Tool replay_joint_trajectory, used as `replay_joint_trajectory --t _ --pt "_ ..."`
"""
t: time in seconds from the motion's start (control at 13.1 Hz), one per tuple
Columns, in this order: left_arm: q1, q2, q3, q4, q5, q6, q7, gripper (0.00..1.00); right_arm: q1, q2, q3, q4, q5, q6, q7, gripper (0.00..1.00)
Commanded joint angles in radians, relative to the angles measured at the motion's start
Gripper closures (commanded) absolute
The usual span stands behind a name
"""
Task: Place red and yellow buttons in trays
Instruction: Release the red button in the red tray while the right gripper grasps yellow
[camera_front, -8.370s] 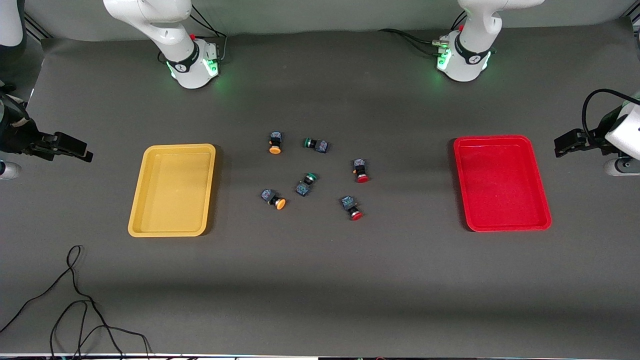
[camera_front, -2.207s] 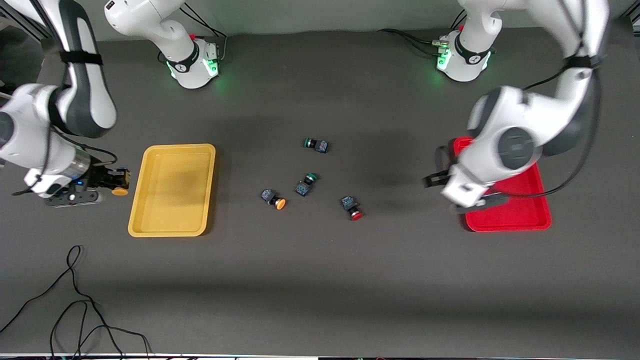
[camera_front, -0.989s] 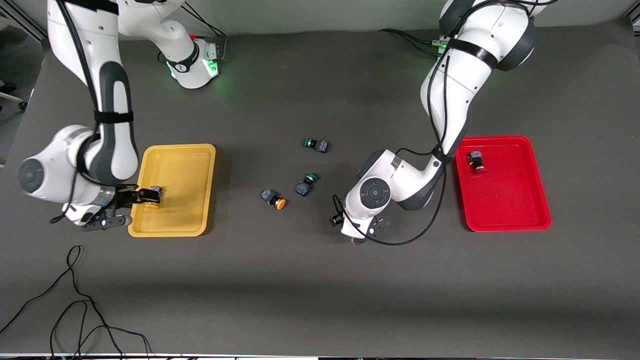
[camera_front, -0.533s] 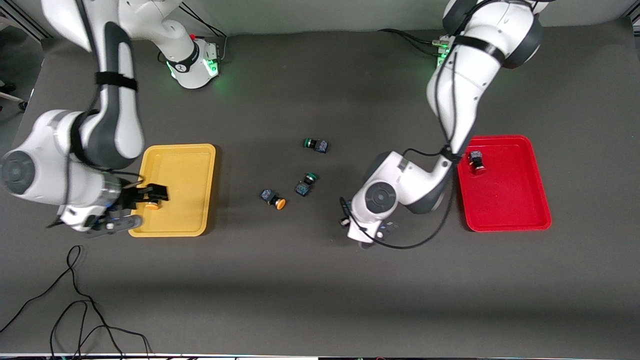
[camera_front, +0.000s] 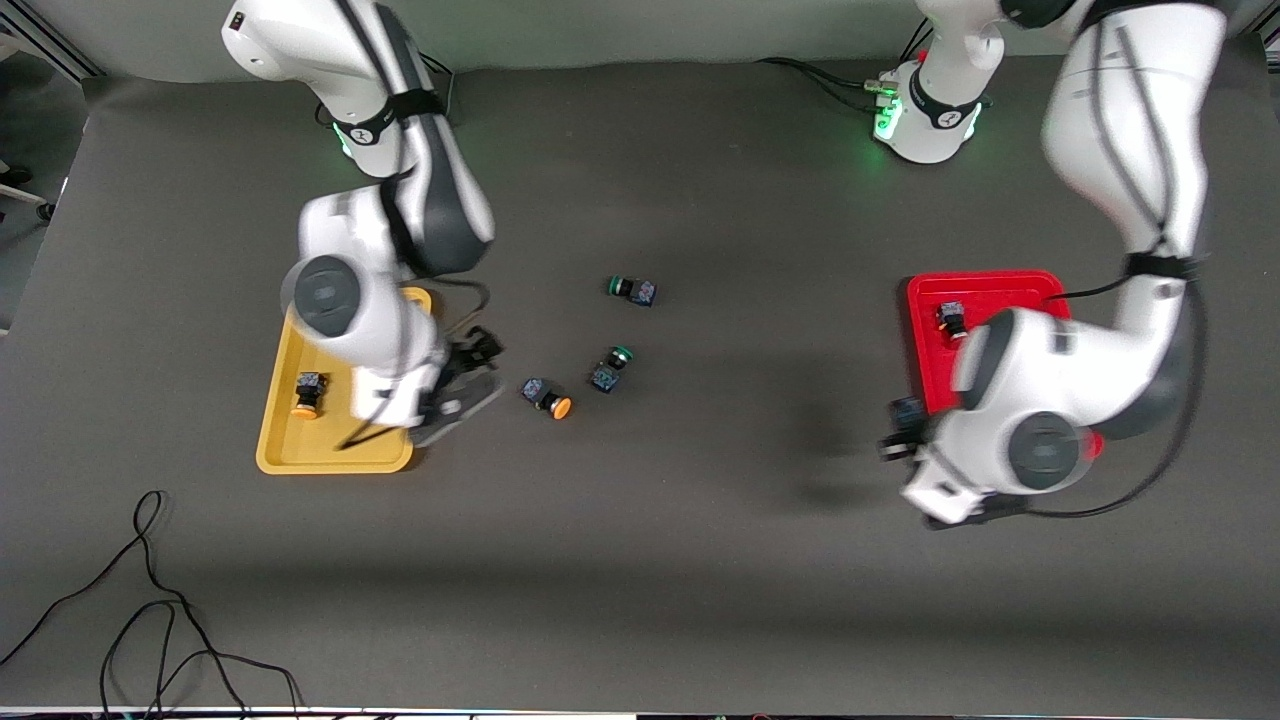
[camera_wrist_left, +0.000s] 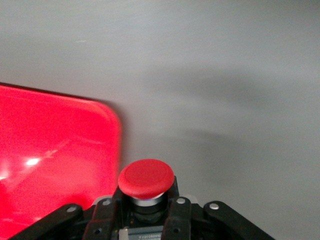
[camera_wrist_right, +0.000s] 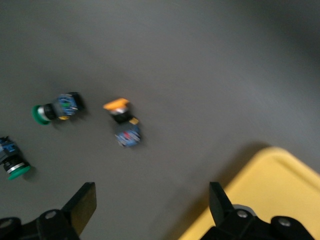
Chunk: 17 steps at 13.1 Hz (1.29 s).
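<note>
You have one yellow button (camera_front: 306, 395) in the yellow tray (camera_front: 285, 452) and one red button (camera_front: 953, 319) in the red tray (camera_front: 985, 285). Your left hand (camera_wrist_left: 145, 220), clamped on the second red button (camera_wrist_left: 146, 178), is beside the red tray's rim. Your right hand (camera_wrist_right: 150, 205), fingers spread and empty, is over the tray's edge near the last yellow button (camera_front: 548, 397) on the table (camera_front: 700, 560).

text: none readable | left wrist view: faint print on held button's body (camera_wrist_left: 137, 232), illegible | arm bases: round marks only, no letters legible

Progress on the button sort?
Done: one yellow button in the yellow tray, one red button in the red tray. In hand: left hand carries the second red button. Left: the yellow button on the table, near the open right hand.
</note>
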Motion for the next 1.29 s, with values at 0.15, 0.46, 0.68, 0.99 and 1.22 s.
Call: replay_joint_trajectory --t 0.15,0.46,0.68,0.99,1.22 --pt "0.228 -0.254 -0.008 -0.509 0.056 0.291 0.325 1.0 0.019 -0.006 0.082 -0.176 0.002 0.299 -0.118 0.0" --pt "0.342 -0.237 -0.005 -0.655 0.131 0.544 0.363 1.0 0.016 0.099 0.181 -0.257 0.101 0.566 -0.12 0.0" --pt "0.359 -0.199 -0.004 -0.669 0.148 0.615 0.363 0.69 0.016 0.184 0.237 -0.255 0.187 0.695 -0.12 0.0" --pt "0.347 -0.296 -0.016 -0.596 0.132 0.412 0.345 0.0 0.004 0.182 0.238 -0.255 0.202 0.683 -0.117 0.27" --pt "0.347 -0.391 -0.059 -0.495 0.075 0.242 0.35 0.0 -0.015 0.168 0.237 -0.25 0.206 0.631 -0.114 0.85"
